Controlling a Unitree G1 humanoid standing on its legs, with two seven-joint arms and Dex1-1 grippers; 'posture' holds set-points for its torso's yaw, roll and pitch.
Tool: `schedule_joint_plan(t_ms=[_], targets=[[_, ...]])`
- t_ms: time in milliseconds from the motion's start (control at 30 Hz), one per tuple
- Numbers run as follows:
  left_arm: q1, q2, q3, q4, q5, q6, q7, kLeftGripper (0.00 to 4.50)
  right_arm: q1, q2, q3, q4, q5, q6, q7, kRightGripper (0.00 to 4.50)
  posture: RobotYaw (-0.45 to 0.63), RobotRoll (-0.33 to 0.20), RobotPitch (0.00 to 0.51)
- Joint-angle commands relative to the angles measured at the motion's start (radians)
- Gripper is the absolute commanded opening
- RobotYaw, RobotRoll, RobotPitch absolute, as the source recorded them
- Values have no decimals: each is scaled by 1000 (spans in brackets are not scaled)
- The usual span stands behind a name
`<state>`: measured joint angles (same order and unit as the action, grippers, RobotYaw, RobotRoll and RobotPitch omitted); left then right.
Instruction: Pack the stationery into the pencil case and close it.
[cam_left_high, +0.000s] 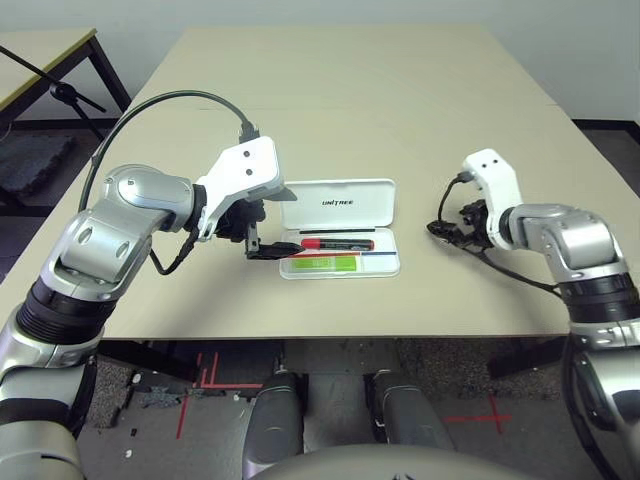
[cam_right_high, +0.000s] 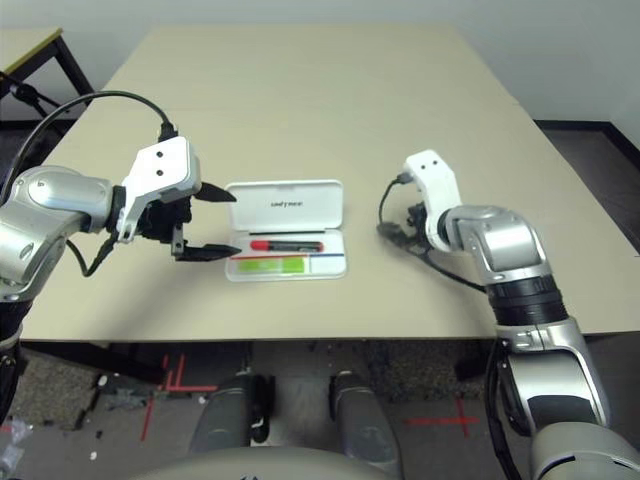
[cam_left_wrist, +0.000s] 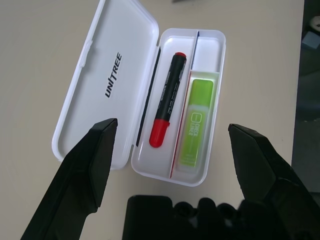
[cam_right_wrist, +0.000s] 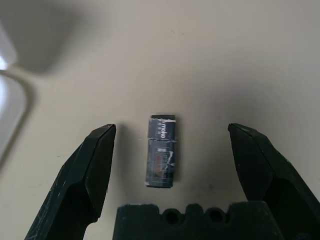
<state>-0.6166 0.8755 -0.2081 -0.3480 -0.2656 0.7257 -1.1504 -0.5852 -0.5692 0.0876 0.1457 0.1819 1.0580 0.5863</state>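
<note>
Bare table (cam_left_high: 340, 90) all round; both my grippers' jaws wide, right gripper (cam_right_wrist: 170, 150) straddling eraser-like block; pencil case (cam_left_wrist: 120, 75) lid reads "UNITREE".

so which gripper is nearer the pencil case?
Left. The left gripper hangs open at the pencil case's left end; the right gripper sits off to its right, straddling a small black eraser-like block.

A robotics lab is showing: a bare beige table (cam_left_high: 420, 90), red tape crosses (cam_left_high: 480, 415) marking the floor, a tripod (cam_left_high: 60, 90) standing beside.
</note>
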Motion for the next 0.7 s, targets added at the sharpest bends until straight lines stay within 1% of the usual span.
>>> schedule_joint_plan(t_ms=[33,100,167,200,333,367,433,467,600,700], targets=[[-2,3,-22,-15,5,7,8,4484,-3,12,21,32,-10,-18,-3,4500,-56,0,100],[-2,2,-27,-15,7,7,11,4500,-3,13,21,38,-12,-24,-3,4108,-56,0,100],[-3,2,-29,-14,7,6,11,4500,2,10,20,25,-9,-20,1,3519,-56,0,100],[-4,1,-31,-12,8,6,11,4500,3,6,19,22,-8,-20,5,3090,-60,0,99],[-8,-1,-36,-3,14,0,12,4500,-3,-15,18,24,-8,-32,22,1609,-62,0,96],[-8,-2,-37,-1,15,-1,12,4500,-5,-21,18,21,-7,-31,28,1141,-62,0,96],[-9,-4,-39,0,16,-1,14,4500,-12,-37,19,17,-8,-39,45,431,-63,0,94],[-10,-5,-40,0,17,-1,15,4500,-15,-44,19,18,-8,-43,52,305,-63,0,93],[-12,-11,-44,8,20,-5,21,4500,-19,-98,38,22,-4,-177,163,305,-62,0,88],[-12,-15,-45,10,22,-7,25,4500,-16,-147,64,35,-13,-315,280,305,-61,0,84]])
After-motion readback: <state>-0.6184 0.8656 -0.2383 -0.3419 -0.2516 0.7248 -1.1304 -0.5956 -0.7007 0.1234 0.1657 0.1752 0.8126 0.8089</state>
